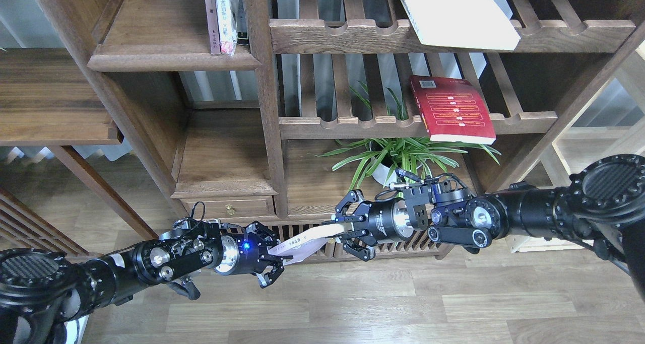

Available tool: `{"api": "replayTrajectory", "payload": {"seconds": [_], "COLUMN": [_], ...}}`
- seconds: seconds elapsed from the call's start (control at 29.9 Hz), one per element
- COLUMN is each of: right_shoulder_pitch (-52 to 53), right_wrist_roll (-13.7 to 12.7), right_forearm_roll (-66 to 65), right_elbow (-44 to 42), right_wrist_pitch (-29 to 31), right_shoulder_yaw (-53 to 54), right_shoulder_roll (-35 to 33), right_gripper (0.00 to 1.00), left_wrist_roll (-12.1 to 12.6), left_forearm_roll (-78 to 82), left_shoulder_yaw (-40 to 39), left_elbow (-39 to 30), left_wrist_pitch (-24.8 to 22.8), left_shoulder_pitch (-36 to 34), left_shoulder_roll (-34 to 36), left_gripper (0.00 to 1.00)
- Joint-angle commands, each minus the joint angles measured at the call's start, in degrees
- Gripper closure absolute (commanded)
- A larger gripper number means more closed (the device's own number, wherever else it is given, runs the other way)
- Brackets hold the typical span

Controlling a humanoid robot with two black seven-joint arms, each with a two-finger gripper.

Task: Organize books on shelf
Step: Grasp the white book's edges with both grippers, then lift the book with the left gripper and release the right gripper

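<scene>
A pale lavender-white book (pixel 301 244) hangs low in front of the bookcase, held at both ends. My left gripper (pixel 273 256) is shut on its left end and my right gripper (pixel 343 228) is shut on its right end. The book is tilted, its cover sagging toward the floor. A red book (pixel 452 110) with yellow bands lies flat on the middle slatted rack. A white book (pixel 453 14) lies on the top slatted rack, overhanging its rail. The solid dark-brown shelf (pixel 166 61) is at the upper left.
Thin books (pixel 221 16) stand at the right end of that shelf against the post (pixel 262 82). A potted spider plant (pixel 398 157) sits behind my right gripper. A lower board with a small drawer (pixel 227 206) is behind my left gripper. Wood floor lies below.
</scene>
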Motion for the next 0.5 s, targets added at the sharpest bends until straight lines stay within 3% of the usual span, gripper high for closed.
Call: {"api": "replayTrajectory", "payload": {"seconds": [0.0, 0.07, 0.1, 0.3, 0.4, 0.43, 0.47], "right_shoulder_pitch": [0.0, -0.1, -0.2, -0.9, -2.0, -2.4, -2.9], "right_wrist_roll": [0.0, 0.0, 0.0, 0.0, 0.0, 0.0, 0.0], "right_forearm_roll": [0.0, 0.0, 0.2, 4.6, 5.3, 5.3, 5.3], "right_elbow": [-0.1, -0.2, -0.2, -0.6, -1.3, -1.7, -2.4], "right_wrist_pitch": [0.0, 0.0, 0.1, 3.7, 4.0, 4.0, 4.1], "right_shoulder_yaw": [-0.1, -0.1, 0.0, 0.1, 0.0, 0.0, 0.0], "right_shoulder_roll": [0.0, 0.0, 0.0, -0.6, -1.3, -1.9, -2.8], "right_gripper": [0.95, 0.94, 0.88, 0.3, 0.18, 0.01, 0.0], "left_wrist_roll": [-0.1, -0.1, -0.1, -0.1, 0.4, 0.5, 0.7], "left_forearm_roll": [0.0, 0.0, 0.0, 0.0, -0.8, -0.8, -0.9], "left_shoulder_yaw": [-0.2, -0.3, -0.3, -1.0, -1.6, -1.9, -2.4], "left_elbow": [-0.5, -0.5, -0.5, -0.7, -0.8, -0.8, -0.9], "left_wrist_pitch": [0.1, 0.1, 0.1, 0.1, -0.4, -0.6, -0.6], "left_shoulder_pitch": [0.0, 0.0, 0.0, 0.0, 0.0, 0.0, 0.1], "left_shoulder_roll": [0.0, 0.0, 0.0, 0.0, 0.0, 0.0, 0.0], "left_gripper": [1.0, 1.0, 1.0, 1.0, 1.0, 1.0, 1.0]}}
